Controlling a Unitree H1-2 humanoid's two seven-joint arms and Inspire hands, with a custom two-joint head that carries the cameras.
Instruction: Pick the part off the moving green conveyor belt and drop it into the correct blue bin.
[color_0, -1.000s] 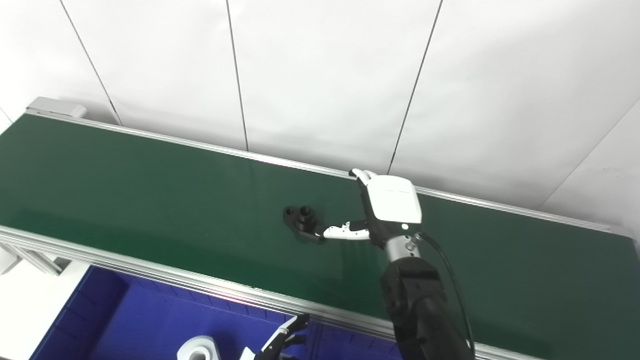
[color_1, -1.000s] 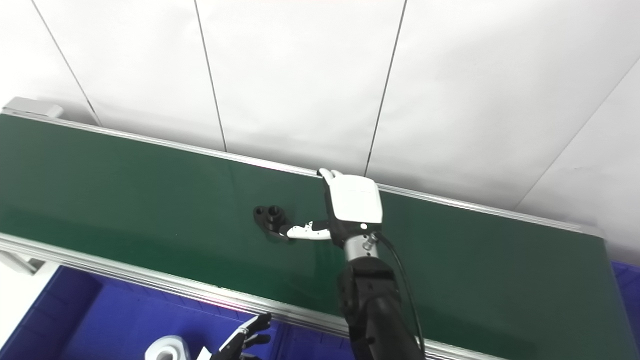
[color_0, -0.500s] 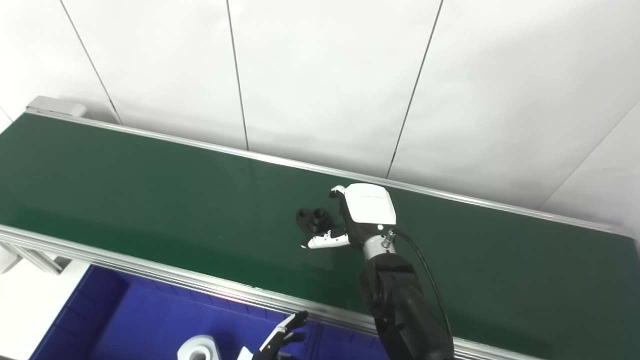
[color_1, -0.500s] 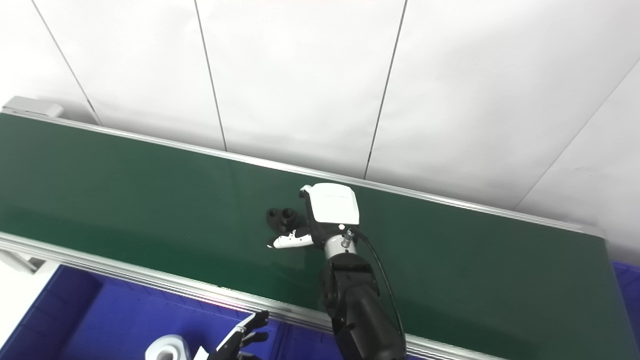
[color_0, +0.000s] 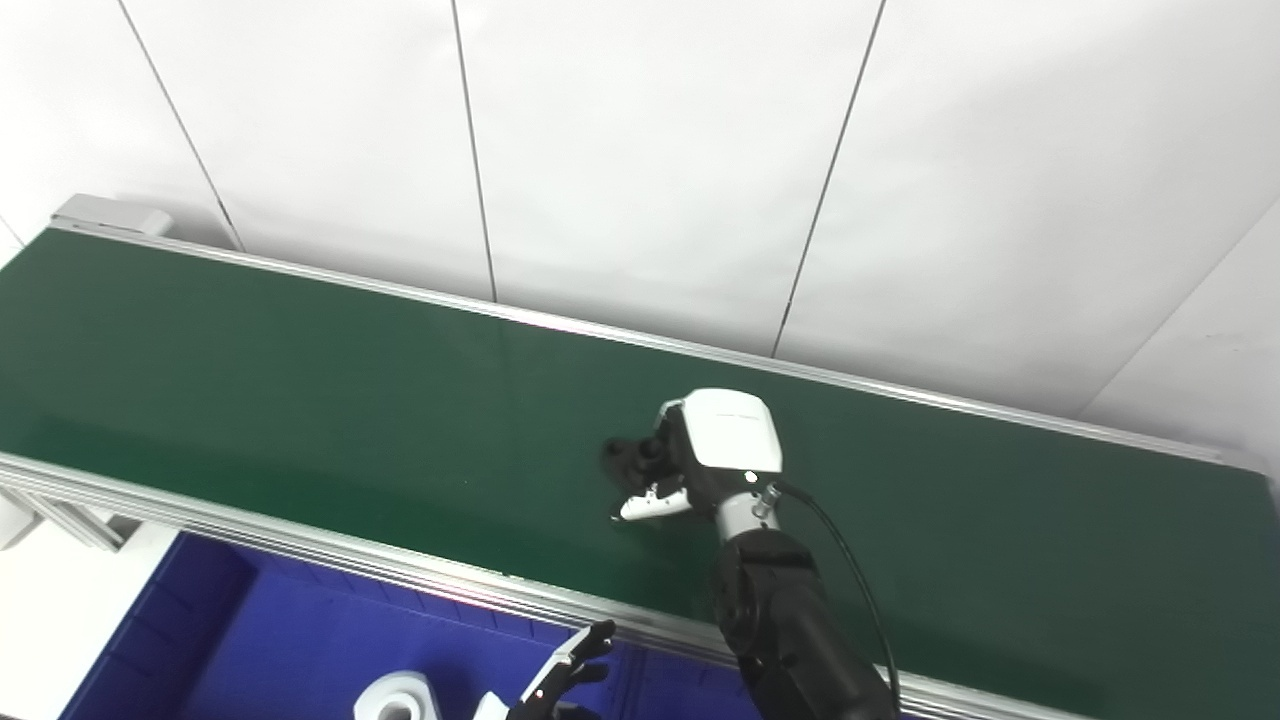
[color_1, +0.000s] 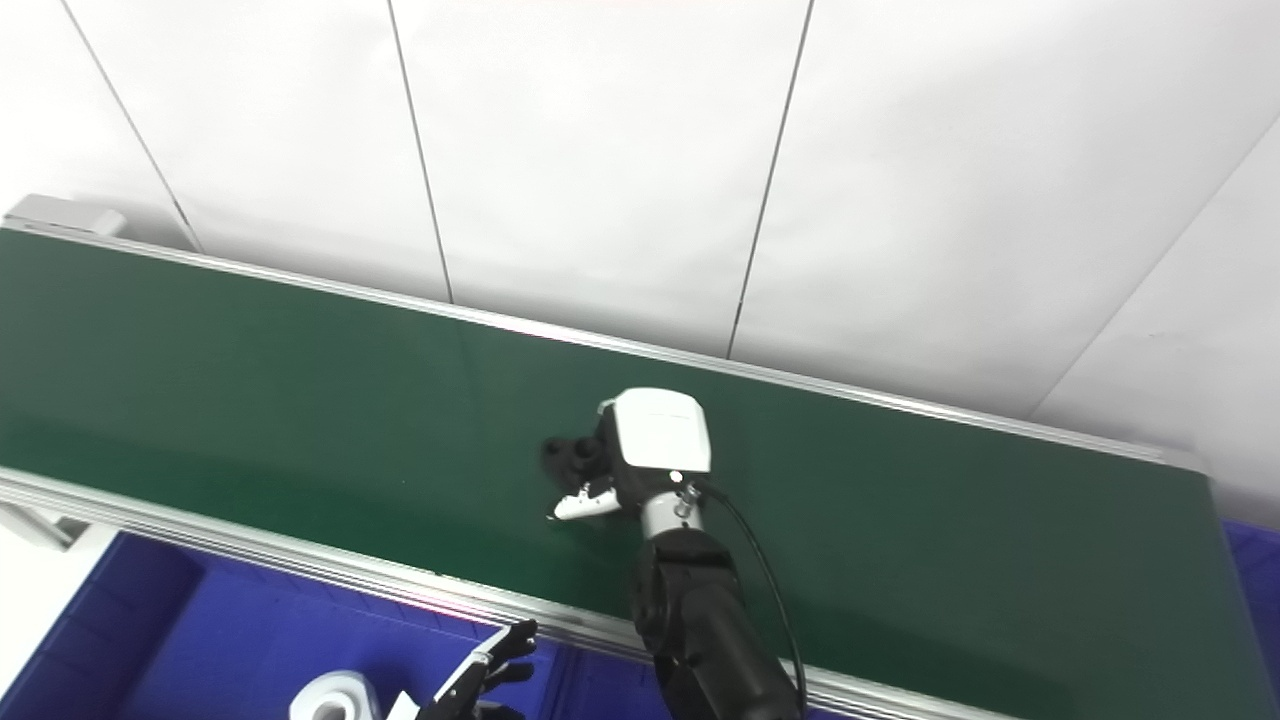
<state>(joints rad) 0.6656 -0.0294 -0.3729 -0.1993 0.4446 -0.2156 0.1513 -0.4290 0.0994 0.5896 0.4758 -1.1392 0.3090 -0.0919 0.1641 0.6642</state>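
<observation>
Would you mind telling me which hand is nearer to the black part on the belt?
Right. The right hand is curled around the black part on the belt. The left hand sits low over the blue bin, well short of the belt.

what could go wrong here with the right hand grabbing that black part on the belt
1. The right hand covers only one side of the black part, which lies on the green belt; the grip may be shallow and slip on lifting.
2. The blue bin sits below the belt's near rail, so a slip could drop the part anywhere.
</observation>
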